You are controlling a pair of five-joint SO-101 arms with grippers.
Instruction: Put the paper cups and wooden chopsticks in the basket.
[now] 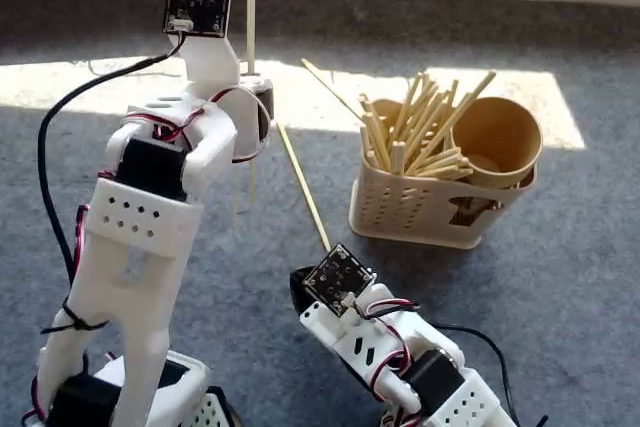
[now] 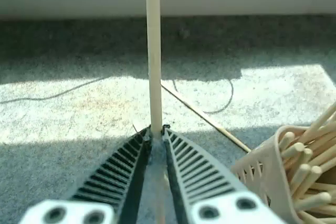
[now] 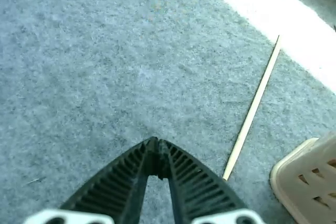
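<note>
Chopstick (image 2: 153,51) upright in left gripper (image 2: 156,128) (jaws clamped), basket (image 2: 255,170) nearby

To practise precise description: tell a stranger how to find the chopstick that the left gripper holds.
Find the basket on the grey carpet, then the tall white arm nearby. At that arm's tip the left gripper is shut on a chopstick. It alone stands upright: a loose chopstick lies flat, and the others lean bundled in the basket.

The chopstick (image 2: 153,51) is matt wood, basket (image 1: 400,209) plastic, carpet (image 3: 105,51) rough.
</note>
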